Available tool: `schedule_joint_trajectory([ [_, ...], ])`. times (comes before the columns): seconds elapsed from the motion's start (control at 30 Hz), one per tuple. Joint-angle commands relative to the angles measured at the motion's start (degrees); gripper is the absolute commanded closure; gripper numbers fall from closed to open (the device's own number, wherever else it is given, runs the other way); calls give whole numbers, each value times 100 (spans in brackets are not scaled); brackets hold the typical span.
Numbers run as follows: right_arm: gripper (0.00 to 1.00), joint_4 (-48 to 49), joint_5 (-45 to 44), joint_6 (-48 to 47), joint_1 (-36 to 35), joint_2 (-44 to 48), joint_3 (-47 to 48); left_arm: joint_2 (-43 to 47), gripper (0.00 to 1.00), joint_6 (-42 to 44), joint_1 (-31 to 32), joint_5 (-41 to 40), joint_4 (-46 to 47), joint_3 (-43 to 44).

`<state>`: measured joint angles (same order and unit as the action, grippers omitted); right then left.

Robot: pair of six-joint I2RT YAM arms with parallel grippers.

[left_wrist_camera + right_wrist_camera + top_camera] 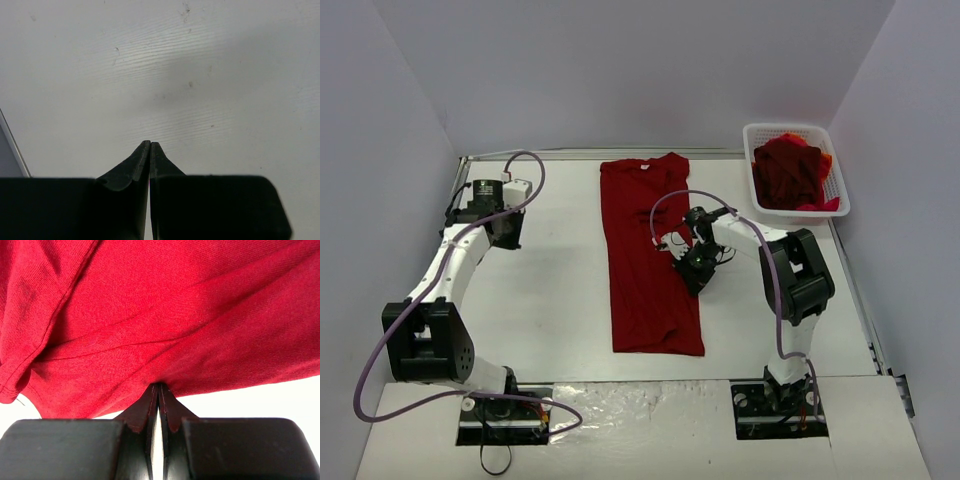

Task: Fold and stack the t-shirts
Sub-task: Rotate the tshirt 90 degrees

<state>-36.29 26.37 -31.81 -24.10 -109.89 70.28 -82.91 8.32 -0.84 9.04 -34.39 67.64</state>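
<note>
A dark red t-shirt [645, 260] lies flat in the middle of the table as a long strip, collar end at the back. My right gripper [694, 278] sits low at its right edge, about halfway along. In the right wrist view the jaws [158, 386] are shut, and the red cloth [175, 315] puckers right at their tips, pinched there. My left gripper [506, 232] hangs over bare table at the far left, well away from the shirt. Its jaws [150, 143] are shut with nothing between them.
A white mesh basket [840, 170] stands at the back right corner and holds a heap of dark red and red-orange t-shirts [788, 172]. Grey walls close in the table on the left, back and right.
</note>
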Motion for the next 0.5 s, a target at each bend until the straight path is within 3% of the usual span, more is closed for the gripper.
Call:
schedule_joint_trajectory([
  [0.0, 100, -123, -809, -308, 72, -420, -94, 21, 98, 144, 23, -8, -112, 30],
  [0.13, 100, -552, -381, -387, 63, -192, 152, -14, 98, 214, 84, 221, -252, 170],
  [0.33, 100, -1424, 87, -422, 72, 441, 1311, -295, 97, 478, 505, 907, -814, 1189],
  [0.47, 100, -1565, 202, -378, 72, 539, 1804, -769, 98, 93, 734, 985, -753, 1962],
])
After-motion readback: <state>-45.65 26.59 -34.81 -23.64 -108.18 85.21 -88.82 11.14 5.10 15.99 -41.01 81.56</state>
